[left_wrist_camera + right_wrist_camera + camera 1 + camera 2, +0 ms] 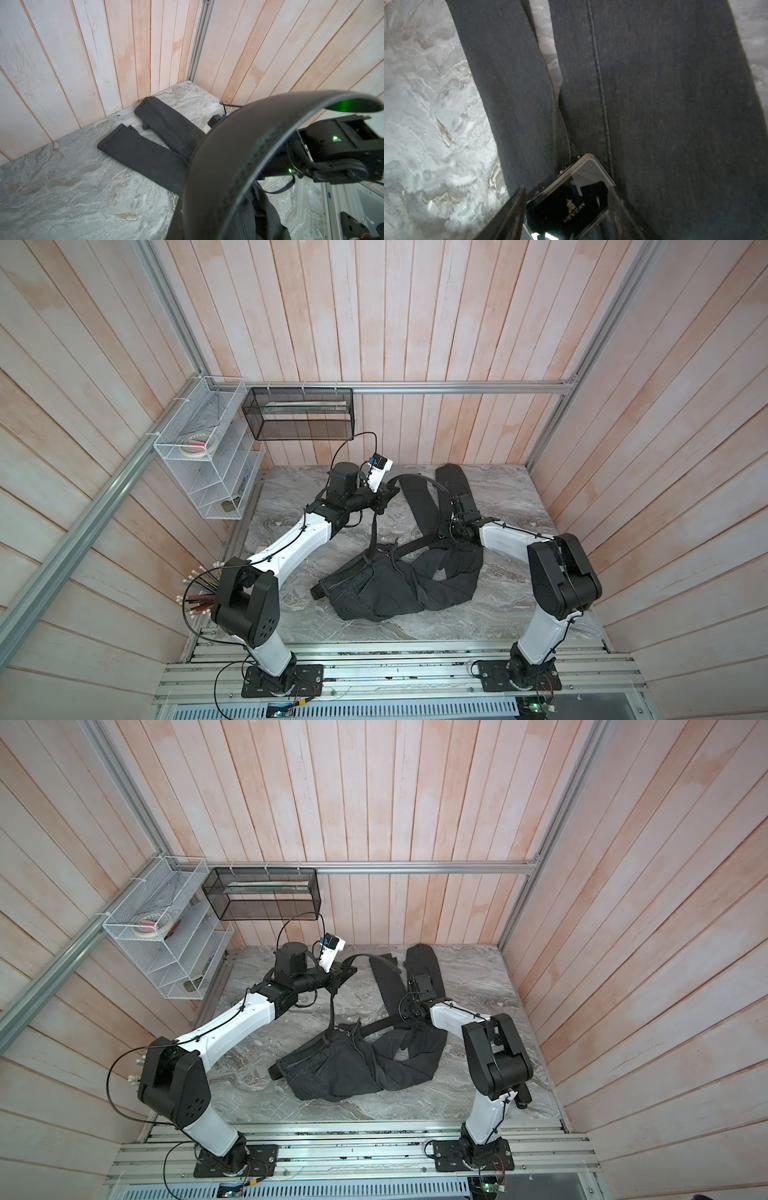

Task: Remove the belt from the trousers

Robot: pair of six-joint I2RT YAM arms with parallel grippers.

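Marble-patterned tabletop [519,497] carries the crumpled trousers [374,593]. The left gripper [386,494], raised beside their waistband, clamps the belt [375,531] hanging down to it. The right gripper [568,191] sits over the trouser legs, jaws parted around the buckle [571,205].

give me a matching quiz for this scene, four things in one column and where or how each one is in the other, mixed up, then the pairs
Things
1. belt
2. trousers
3. white wire rack
4. black mesh basket

Places or states
A. hung on the far rail
B. lying crumpled on the marbled tabletop
C. clamped in the shut left gripper, part of it lifted off the table
D. fixed to the side rail, on the left arm's side

Pairs: 1-C, 2-B, 3-D, 4-A
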